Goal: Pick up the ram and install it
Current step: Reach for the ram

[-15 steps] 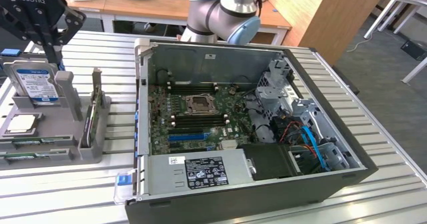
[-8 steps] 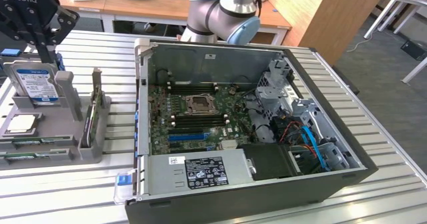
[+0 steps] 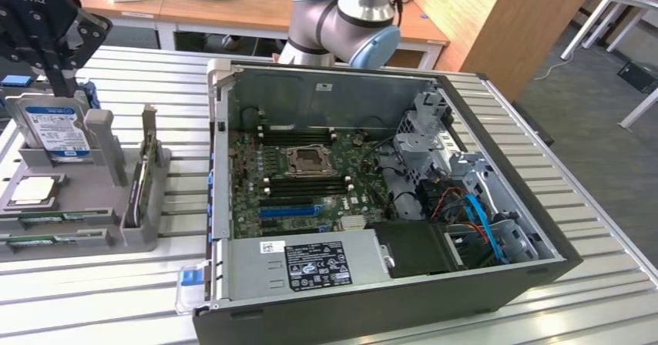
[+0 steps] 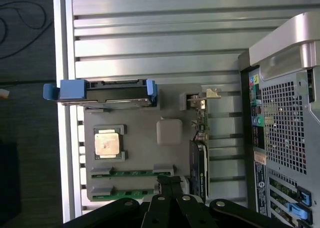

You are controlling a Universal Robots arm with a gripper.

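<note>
Two ram sticks (image 3: 52, 220) lie flat side by side in slots of a grey parts holder (image 3: 129, 233) at the exterior view's left. In the wrist view each ram (image 4: 132, 173) is a thin green strip. My gripper (image 3: 60, 83) hangs high above the holder, well above the ram. Its black fingers (image 4: 170, 185) are shut together with nothing between them, and their tips line up with the end of one stick. The open computer case (image 3: 494, 129) lies on its side, with the motherboard's memory slots (image 3: 303, 182) beside the CPU socket (image 3: 307, 160).
The holder also carries a hard drive (image 3: 52, 129) in a blue bracket, a CPU chip (image 4: 107, 143) and an upright green card (image 3: 149, 168) with a metal bracket. The power supply (image 3: 308, 264) fills the case's near end. The slatted metal table (image 3: 617, 283) runs all around.
</note>
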